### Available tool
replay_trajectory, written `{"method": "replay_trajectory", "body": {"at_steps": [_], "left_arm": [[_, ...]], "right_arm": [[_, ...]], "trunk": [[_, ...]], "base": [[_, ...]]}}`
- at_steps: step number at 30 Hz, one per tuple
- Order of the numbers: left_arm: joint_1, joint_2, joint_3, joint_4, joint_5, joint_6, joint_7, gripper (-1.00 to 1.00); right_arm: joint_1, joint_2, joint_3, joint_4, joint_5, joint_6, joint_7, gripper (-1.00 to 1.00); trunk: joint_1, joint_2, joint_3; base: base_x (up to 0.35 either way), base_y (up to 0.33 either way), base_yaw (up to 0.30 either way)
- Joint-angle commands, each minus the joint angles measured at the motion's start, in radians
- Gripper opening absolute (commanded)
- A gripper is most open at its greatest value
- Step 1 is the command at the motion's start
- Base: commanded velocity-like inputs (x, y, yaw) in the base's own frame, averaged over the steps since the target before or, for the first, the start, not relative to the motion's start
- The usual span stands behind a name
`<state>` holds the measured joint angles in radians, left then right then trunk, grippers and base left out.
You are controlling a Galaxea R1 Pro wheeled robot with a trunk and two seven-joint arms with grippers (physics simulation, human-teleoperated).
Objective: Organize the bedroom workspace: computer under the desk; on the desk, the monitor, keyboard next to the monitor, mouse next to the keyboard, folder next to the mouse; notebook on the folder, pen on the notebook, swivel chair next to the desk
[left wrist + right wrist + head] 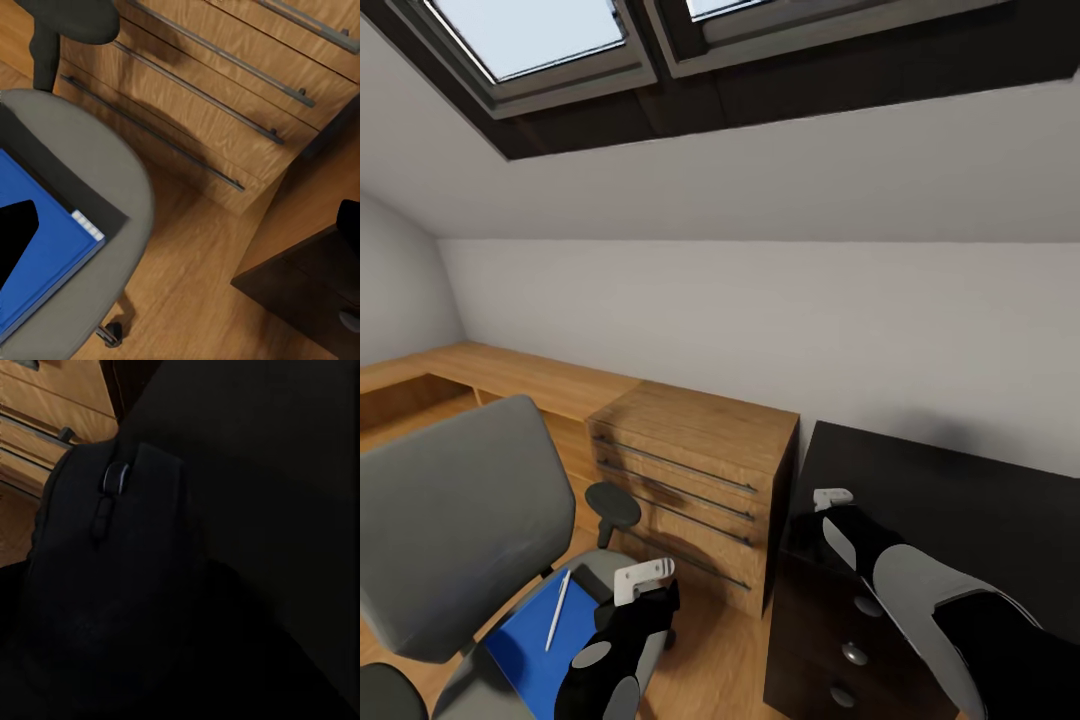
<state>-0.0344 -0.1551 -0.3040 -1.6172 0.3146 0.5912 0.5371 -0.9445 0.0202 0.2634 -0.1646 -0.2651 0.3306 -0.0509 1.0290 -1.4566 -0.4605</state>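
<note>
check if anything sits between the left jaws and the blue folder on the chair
Nothing visible does. The left gripper hangs to the right of the folder on the swivel chair seat; the pen lies on the folder, beside the approach.

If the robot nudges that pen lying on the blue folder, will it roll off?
Probably. The pen is thin and round, so it may roll across the smooth folder. It looks light and stiff, easy to knock. The chair has castors, so pushing may shift it too.

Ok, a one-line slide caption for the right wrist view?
Small black rounded mouse with a grey scroll wheel, seen close up over the black desk top, light-wood drawers beyond.
</note>
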Motion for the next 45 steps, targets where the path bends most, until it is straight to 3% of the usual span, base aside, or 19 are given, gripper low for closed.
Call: {"method": "replay_trajectory", "body": {"at_steps": [1, 6, 12, 22, 27, 28, 32, 38, 39, 40, 45], "left_arm": [[-0.001, 0.000, -0.001, -0.001, 0.011, 0.002, 0.010, 1.00], [-0.001, 0.000, -0.001, -0.001, 0.011, 0.002, 0.010, 1.00], [-0.001, 0.001, 0.000, -0.001, 0.011, 0.002, 0.010, 1.00], [-0.001, 0.002, 0.003, -0.001, 0.012, 0.002, 0.010, 1.00], [-0.001, 0.002, 0.025, 0.000, 0.042, 0.004, 0.009, 1.00], [-0.001, 0.002, 0.030, 0.000, 0.056, 0.004, 0.009, 1.00], [-0.001, 0.002, 0.031, 0.000, 0.060, 0.004, 0.009, 1.00], [-0.001, 0.002, 0.032, 0.000, 0.061, 0.005, 0.009, 1.00], [-0.001, 0.002, 0.032, 0.000, 0.061, 0.005, 0.009, 1.00], [-0.001, 0.002, 0.032, 0.000, 0.061, 0.005, 0.009, 1.00], [-0.001, 0.002, 0.032, 0.000, 0.060, 0.006, 0.009, 1.00]], "right_arm": [[0.000, 0.000, 0.008, -0.002, -0.014, 0.006, -0.007, -1.00], [0.000, -0.001, 0.005, -0.005, -0.014, 0.008, -0.008, -1.00], [0.000, -0.004, -0.001, -0.086, -0.017, 0.051, -0.011, -1.00], [0.002, -0.019, -0.004, -0.170, -0.075, 0.091, -0.013, -1.00], [0.003, -0.020, -0.004, -0.186, -0.078, 0.094, -0.028, -1.00], [0.009, -0.020, -0.004, -0.246, -0.079, 0.094, -0.094, -1.00], [0.069, -0.020, -0.004, -0.379, -0.083, 0.104, -0.196, -1.00], [0.276, -0.020, -0.005, -0.807, -0.110, 0.238, -0.348, -1.00], [0.337, -0.020, -0.004, -0.941, -0.114, 0.292, -0.396, -1.00], [0.367, -0.017, -0.005, -1.012, -0.119, 0.353, -0.420, -1.00], [0.377, -0.018, -0.006, -1.074, -0.166, 0.379, -0.426, -1.00]], "trunk": [[-0.004, 0.007, 0.002], [-0.023, 0.042, 0.018], [-0.046, 0.084, 0.037], [-0.084, 0.154, 0.068], [-0.104, 0.189, 0.084], [-0.107, 0.196, 0.087], [-0.123, 0.224, 0.099], [-0.146, 0.266, 0.118], [-0.150, 0.273, 0.121], [-0.153, 0.280, 0.124], [-0.161, 0.294, 0.131]], "base": [[0.000, 0.000, 0.000], [0.000, 0.000, 0.000], [-0.014, 0.000, 0.000], [-0.298, 0.000, 0.000], [-0.337, 0.000, 0.000], [-0.338, 0.000, 0.000], [-0.338, 0.000, 0.000], [-0.336, 0.000, 0.000], [-0.315, 0.000, 0.000], [-0.090, 0.000, 0.000], [-0.034, 0.000, 0.000]]}}
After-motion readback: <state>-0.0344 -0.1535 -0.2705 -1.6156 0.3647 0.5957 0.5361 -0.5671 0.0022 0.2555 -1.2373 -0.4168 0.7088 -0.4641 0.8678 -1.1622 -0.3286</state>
